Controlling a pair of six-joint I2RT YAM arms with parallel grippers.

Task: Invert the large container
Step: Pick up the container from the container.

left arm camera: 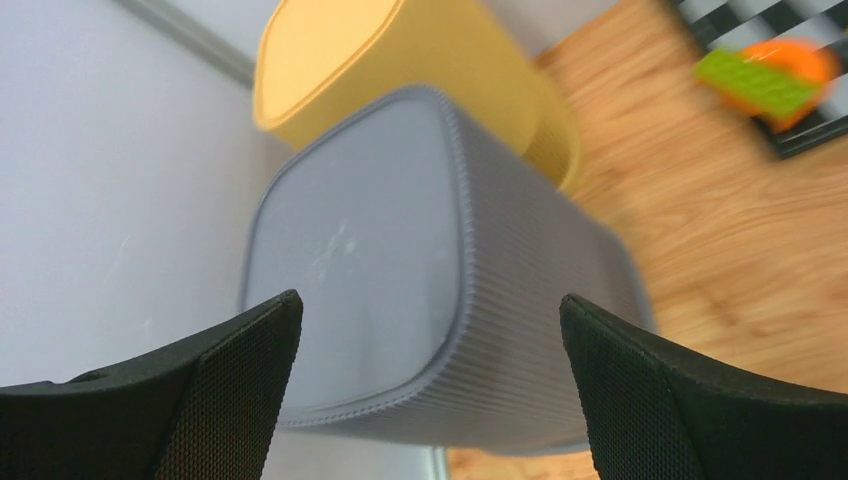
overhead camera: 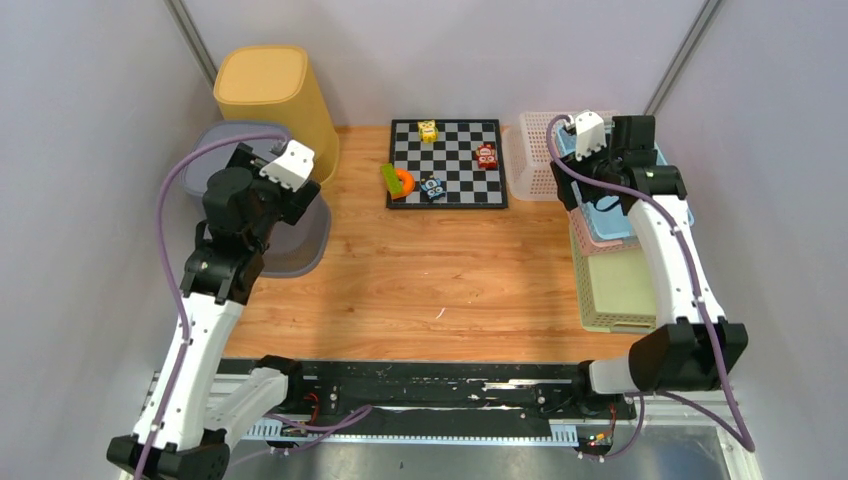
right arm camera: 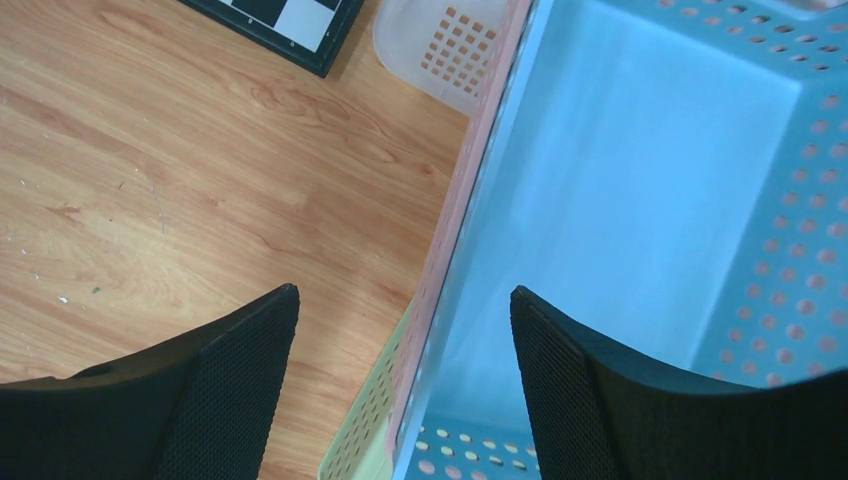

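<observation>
The large container (overhead camera: 303, 243) is a grey ribbed bin at the table's left edge. It stands with its flat closed base (left arm camera: 350, 260) facing up and its wider rim on the wood. My left gripper (left arm camera: 430, 310) hovers open in front of that base's near edge, with neither finger touching. In the top view the left arm covers most of the bin. My right gripper (right arm camera: 403, 292) is open at the far right. Its jaws straddle the left wall of a blue basket (right arm camera: 640, 180) without closing on it.
A yellow bin (overhead camera: 272, 95) stands base up right behind the grey one. A chessboard (overhead camera: 470, 170) with small toys and a green-and-orange piece (overhead camera: 397, 180) lies at the back centre. White (overhead camera: 528, 158), pink (overhead camera: 588, 238) and green (overhead camera: 615, 290) baskets line the right side.
</observation>
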